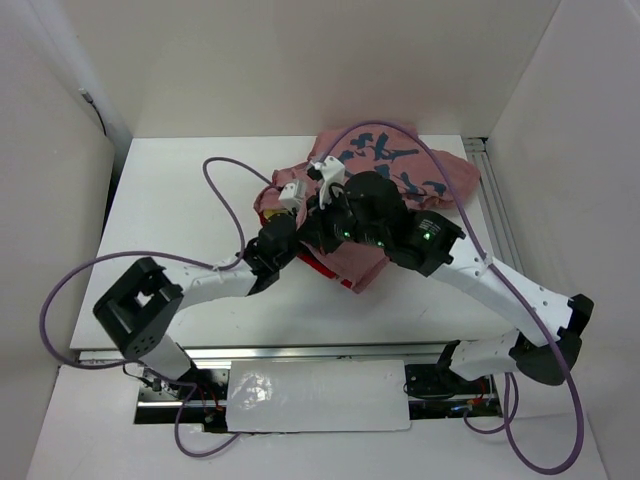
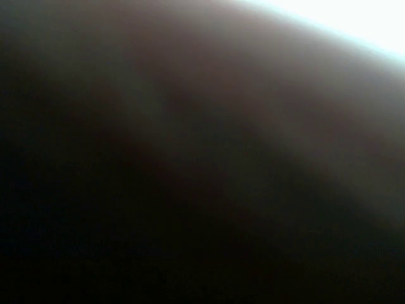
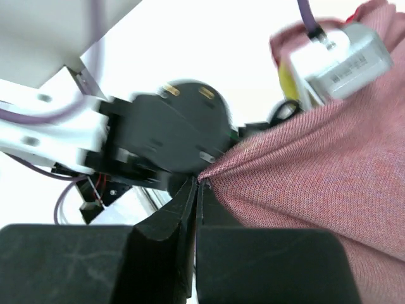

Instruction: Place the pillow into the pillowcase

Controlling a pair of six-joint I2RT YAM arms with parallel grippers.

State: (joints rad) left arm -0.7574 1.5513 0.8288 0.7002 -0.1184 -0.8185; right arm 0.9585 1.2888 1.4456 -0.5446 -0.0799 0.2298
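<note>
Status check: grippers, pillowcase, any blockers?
Right gripper shut, pinching pillowcase edge. Left gripper at the case, jaws unreadable, its camera view dark. Pillow not clearly visible. Grippers crowded close together.

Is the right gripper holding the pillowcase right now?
Yes, the right wrist view shows the right gripper with its jaws closed on a pulled-up peak of the pink pillowcase.
</note>
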